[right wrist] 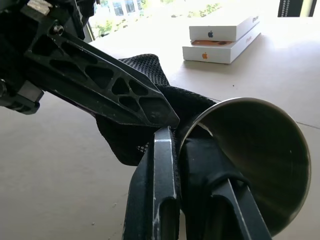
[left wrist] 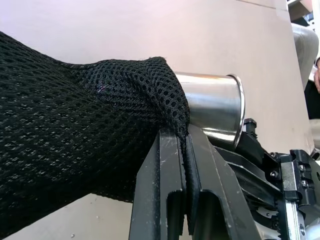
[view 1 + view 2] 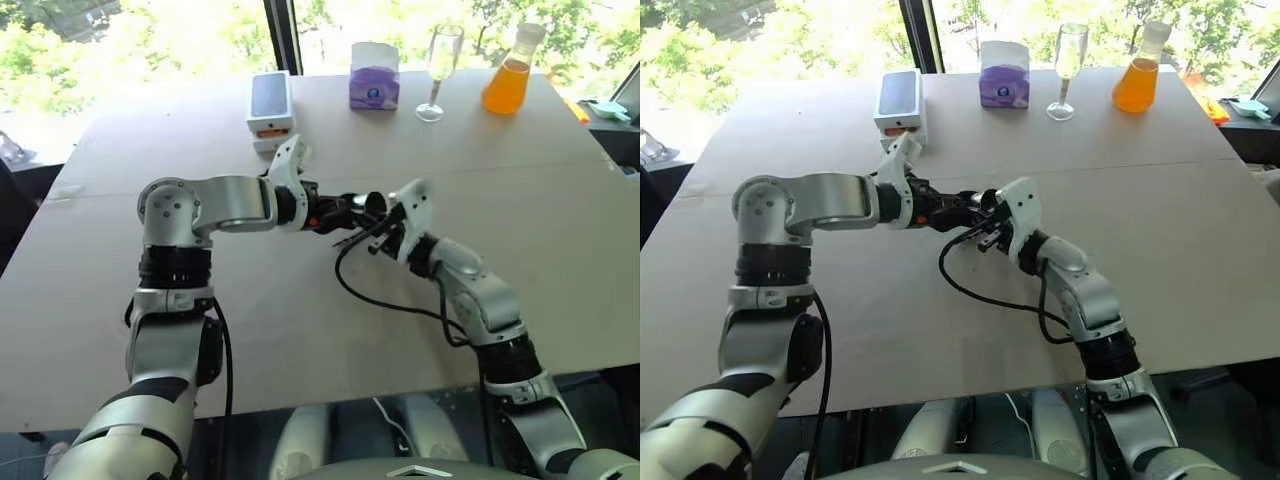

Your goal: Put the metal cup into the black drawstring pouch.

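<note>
Above the middle of the table, both grippers meet at the black drawstring pouch [image 2: 75,130], a soft black mesh bag. My left gripper [image 2: 185,132] is shut on the edge of the pouch's mouth. The metal cup [image 2: 215,105], shiny and tapered, lies on its side with its base end pushed into that mouth and its open end sticking out. My right gripper [image 1: 172,135] is shut on the rim of the cup [image 1: 255,160], one finger inside it and one outside. From the head, the left gripper [image 3: 362,206] and right gripper [image 3: 385,228] are nose to nose.
Along the far edge of the table [image 3: 560,230] stand two stacked white boxes [image 3: 271,108], a purple tissue box [image 3: 374,77], a tall clear stemmed glass [image 3: 440,70] and a flask of orange liquid [image 3: 510,75]. A black cable [image 3: 385,298] loops under the right wrist.
</note>
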`<state>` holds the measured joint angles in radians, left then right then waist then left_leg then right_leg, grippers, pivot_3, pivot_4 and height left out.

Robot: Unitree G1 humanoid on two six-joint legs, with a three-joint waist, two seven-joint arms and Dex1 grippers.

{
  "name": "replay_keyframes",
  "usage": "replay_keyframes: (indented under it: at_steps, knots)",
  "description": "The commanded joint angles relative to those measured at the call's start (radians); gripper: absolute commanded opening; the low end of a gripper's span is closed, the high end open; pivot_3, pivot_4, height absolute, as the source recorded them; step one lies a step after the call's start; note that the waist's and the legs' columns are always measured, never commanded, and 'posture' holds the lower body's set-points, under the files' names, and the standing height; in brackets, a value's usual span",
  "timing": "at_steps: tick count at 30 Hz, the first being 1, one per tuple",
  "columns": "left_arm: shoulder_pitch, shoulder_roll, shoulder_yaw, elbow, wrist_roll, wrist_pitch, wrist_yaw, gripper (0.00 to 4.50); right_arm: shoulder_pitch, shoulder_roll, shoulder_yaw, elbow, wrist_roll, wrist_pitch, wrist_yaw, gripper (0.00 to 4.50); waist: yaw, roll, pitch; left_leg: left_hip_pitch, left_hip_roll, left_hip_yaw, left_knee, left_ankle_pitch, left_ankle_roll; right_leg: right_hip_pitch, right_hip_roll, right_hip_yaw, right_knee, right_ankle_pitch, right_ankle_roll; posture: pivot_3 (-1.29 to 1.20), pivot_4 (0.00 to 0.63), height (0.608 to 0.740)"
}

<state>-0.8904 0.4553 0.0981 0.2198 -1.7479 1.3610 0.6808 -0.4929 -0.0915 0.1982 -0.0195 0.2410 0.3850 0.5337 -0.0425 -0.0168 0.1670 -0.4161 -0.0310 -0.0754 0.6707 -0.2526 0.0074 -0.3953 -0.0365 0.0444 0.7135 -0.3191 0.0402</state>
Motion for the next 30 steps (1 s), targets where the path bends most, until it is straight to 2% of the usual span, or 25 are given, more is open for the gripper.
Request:
replay_keyframes:
  at_steps: [1,11,21,30]
  knots:
    - [0.017,-0.065,-0.086,-0.099,-0.112,0.004,-0.085,0.00,-0.086,0.037,0.091,0.040,-0.065,-0.106,0.034,0.07,0.001,0.000,0.000,0.000,0.000,0.000,0.000,0.000,0.000,0.000,0.000,0.000,0.000,0.000,0.000,0.00,0.150,0.740]
    - [0.102,-0.084,-0.082,-0.217,-0.122,-0.094,-0.199,0.00,-0.208,0.042,0.118,0.266,-0.256,-0.360,0.040,0.07,-0.001,0.000,0.000,0.000,0.000,0.000,0.000,0.000,0.000,0.000,0.000,0.000,0.000,0.000,0.000,0.00,0.150,0.740]
    - [0.150,-0.012,-0.096,-0.346,0.128,-0.048,-0.487,0.00,-0.185,0.014,0.094,0.301,-0.289,-0.440,0.090,0.07,-0.001,0.000,0.000,0.000,0.000,0.000,0.000,0.001,-0.001,0.000,0.001,0.000,0.000,0.000,0.000,0.00,0.150,0.740]
    - [0.153,0.008,-0.082,-0.365,0.238,-0.037,-0.686,0.00,-0.192,0.013,0.062,0.305,-0.278,-0.436,0.080,0.07,-0.001,0.000,0.000,0.000,0.000,0.000,0.000,0.001,-0.001,0.000,0.001,0.000,0.000,0.000,0.000,0.00,0.150,0.740]
